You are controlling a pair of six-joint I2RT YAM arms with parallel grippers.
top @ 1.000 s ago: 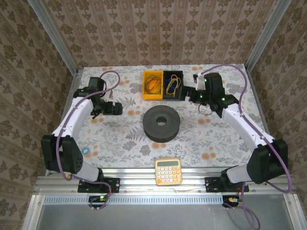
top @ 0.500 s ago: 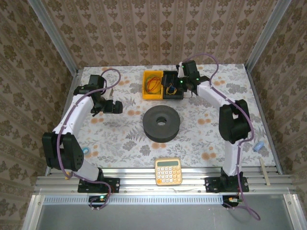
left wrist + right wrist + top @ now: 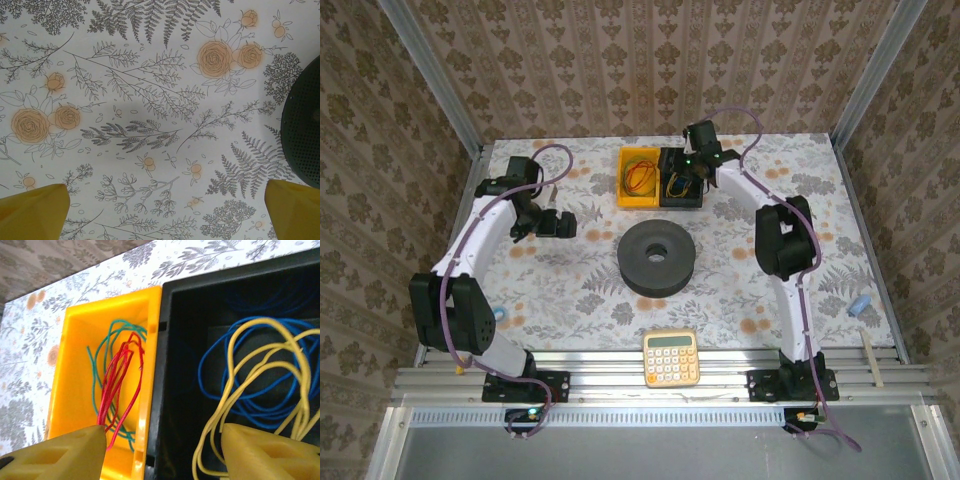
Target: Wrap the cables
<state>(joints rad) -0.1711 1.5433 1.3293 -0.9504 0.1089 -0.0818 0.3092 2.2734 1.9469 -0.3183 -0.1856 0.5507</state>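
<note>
- At the table's far left, the left gripper [image 3: 557, 222] hangs over bare cloth, jaws wide, holding nothing.
- Centre: a black ring [image 3: 657, 258], with open table on either side.
- Mid far edge: yellow bin [image 3: 638, 203] and black bin [image 3: 681, 203] touch side by side.
- The cable [image 3: 235, 370] lies in the black bin in loose, elongated loops over a blue coil [image 3: 210, 360], with no single heading.
- The right gripper [image 3: 165, 455] straddles the bins' shared wall, jaws partly apart, gripping nothing; one finger is just beside the cable.
</note>
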